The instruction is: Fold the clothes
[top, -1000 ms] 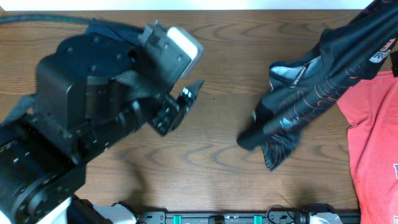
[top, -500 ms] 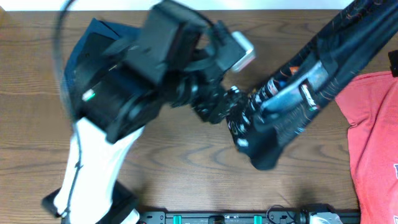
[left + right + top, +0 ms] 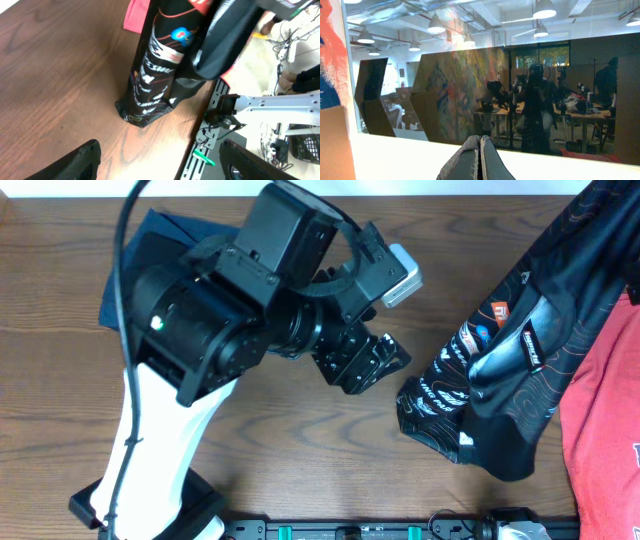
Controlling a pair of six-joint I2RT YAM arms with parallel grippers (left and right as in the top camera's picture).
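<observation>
A black jersey with thin contour lines and white lettering hangs from above the table's far right corner, its lower end hanging above the wood. My left gripper stands open just left of that lower end, not touching it. The left wrist view shows the jersey draped ahead of the wide-apart fingers, with bare wood between them. My right gripper is shut, a thin edge of fabric pinched at its tips; it points out at the room and is out of the overhead view. A red T-shirt lies flat at the right edge.
A folded navy garment lies at the back left, partly under my left arm. The arm's white base stands at the front left. A black rail runs along the table's front edge.
My left arm has swung from the left side toward the jersey and its jaws have spread wider. The jersey has shifted right and hangs more spread out.
</observation>
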